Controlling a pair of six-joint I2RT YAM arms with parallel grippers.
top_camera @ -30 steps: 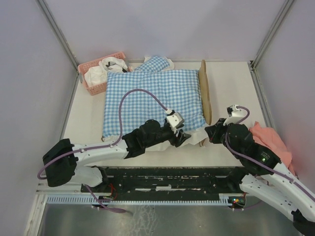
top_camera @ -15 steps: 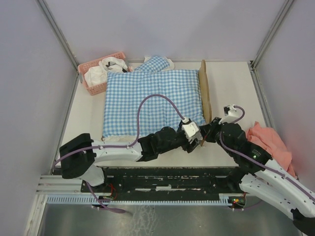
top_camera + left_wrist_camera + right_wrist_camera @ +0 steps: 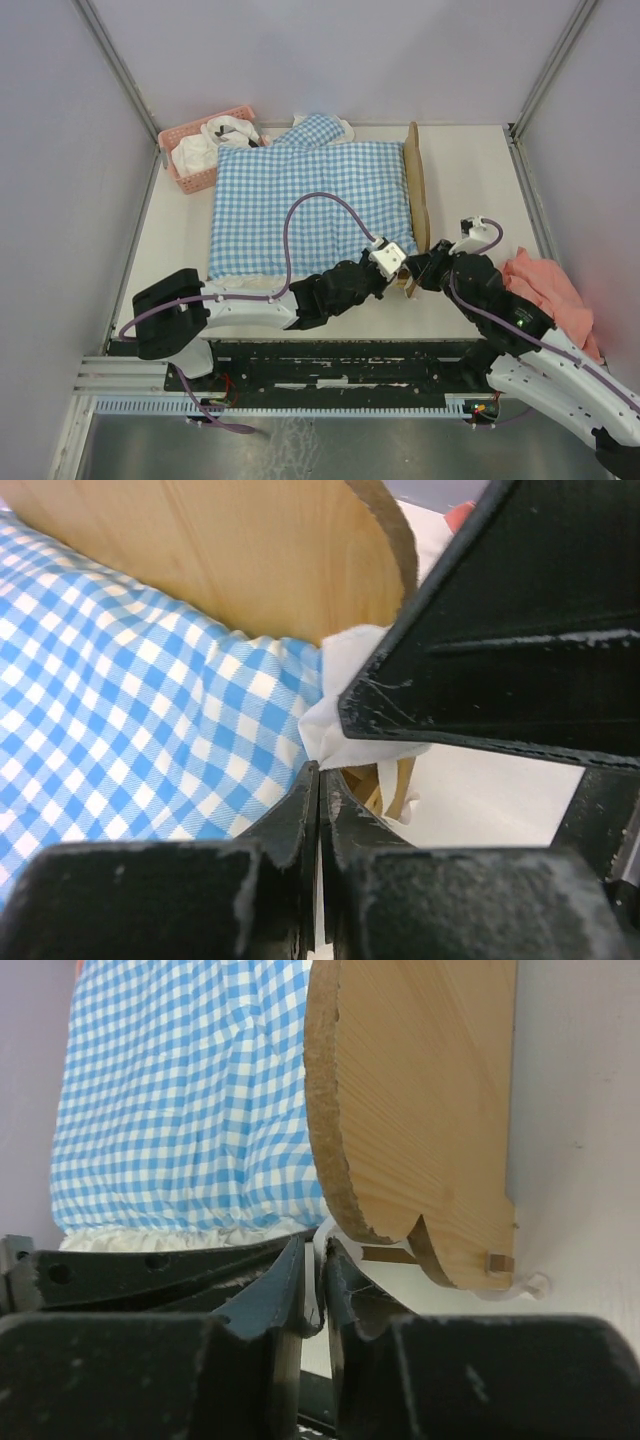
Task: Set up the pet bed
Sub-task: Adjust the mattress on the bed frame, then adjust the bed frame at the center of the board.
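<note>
The pet bed's light-wood headboard (image 3: 415, 190) stands on the right, and blue-white gingham bedding (image 3: 310, 205) covers the frame. Both grippers meet at the bed's near right corner. My left gripper (image 3: 399, 271) is shut there. In the left wrist view the bedding's white ruffle (image 3: 345, 715) runs down into its closed tips (image 3: 320, 772), under the headboard (image 3: 230, 560). My right gripper (image 3: 421, 272) faces it from the right. A thin strip of the same ruffle (image 3: 322, 1245) sits between its nearly closed jaws (image 3: 318, 1265), below the headboard (image 3: 430, 1110).
A pink basket (image 3: 205, 145) with white cloth stands at the back left, touching the bedding. A salmon-pink cloth (image 3: 545, 285) lies at the table's right edge, beside the right arm. Grey walls enclose the table on three sides.
My left arm swept right along the bed's near edge to the headboard corner, and its gripper shut on the ruffle. The right gripper stayed at that corner and its jaws eased slightly.
</note>
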